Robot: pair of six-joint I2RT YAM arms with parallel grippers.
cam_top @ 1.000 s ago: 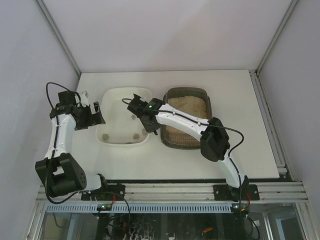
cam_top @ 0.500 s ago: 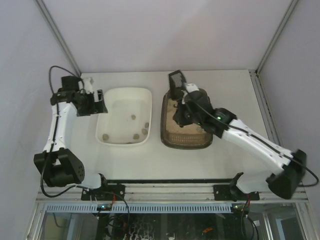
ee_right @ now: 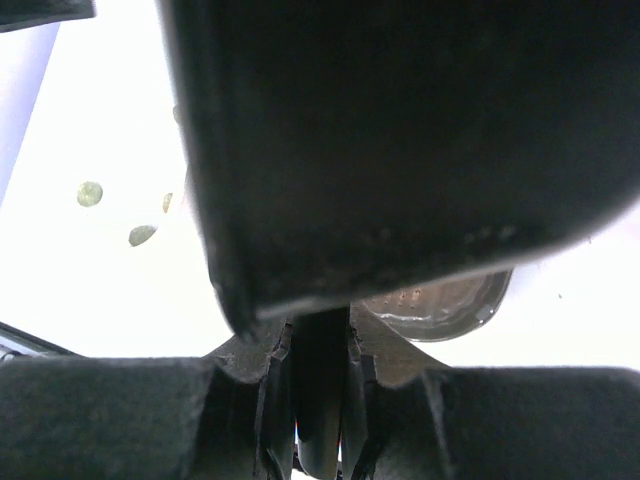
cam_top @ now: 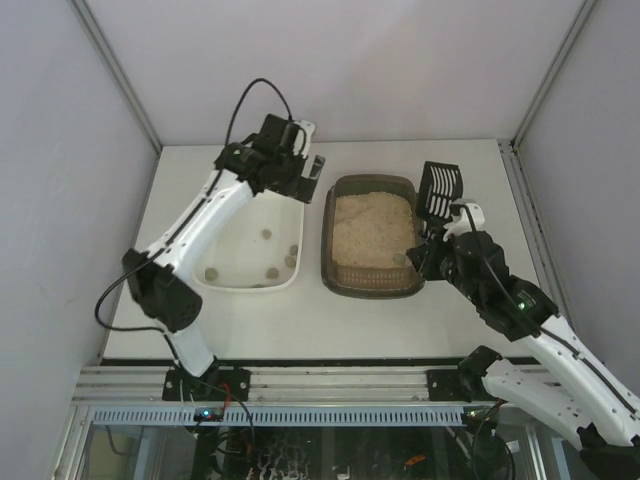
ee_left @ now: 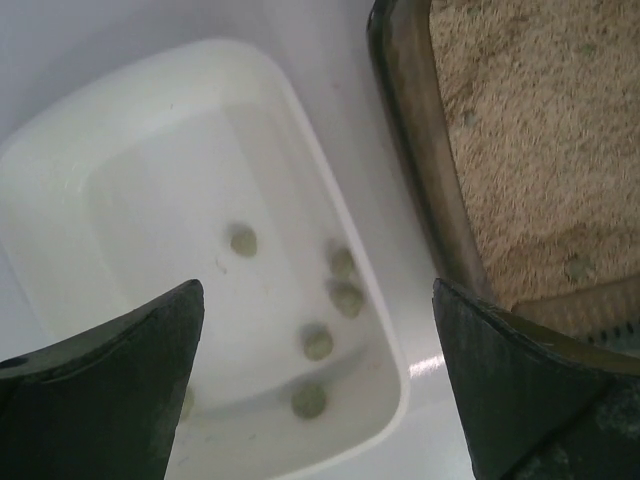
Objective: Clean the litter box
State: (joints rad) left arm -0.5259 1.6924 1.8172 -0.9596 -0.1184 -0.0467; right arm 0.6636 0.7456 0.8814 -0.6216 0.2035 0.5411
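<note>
The dark brown-grey litter box (cam_top: 329,240) holds beige litter and sits right of the white tray (cam_top: 215,195); it also shows in the left wrist view (ee_left: 400,120). One greenish clump (ee_left: 577,268) lies in the litter near its front edge. The white tray holds several greenish clumps (ee_left: 318,342). My right gripper (cam_top: 441,228) is shut on the handle of a black slotted scoop (cam_top: 438,189), held upright just right of the litter box; the scoop (ee_right: 400,150) fills the right wrist view. My left gripper (cam_top: 312,177) is open and empty above the tray's far right corner, fingers (ee_left: 120,380) wide apart.
The white tray (ee_left: 60,170) and litter box stand side by side with a narrow strip of table between them. White walls enclose the table at the back and both sides. A metal rail runs along the table's right edge (cam_top: 535,240).
My right arm carried the scoop from over the white tray, across the litter box, to its right side. My left arm swung from the tray's left side to its far right corner.
</note>
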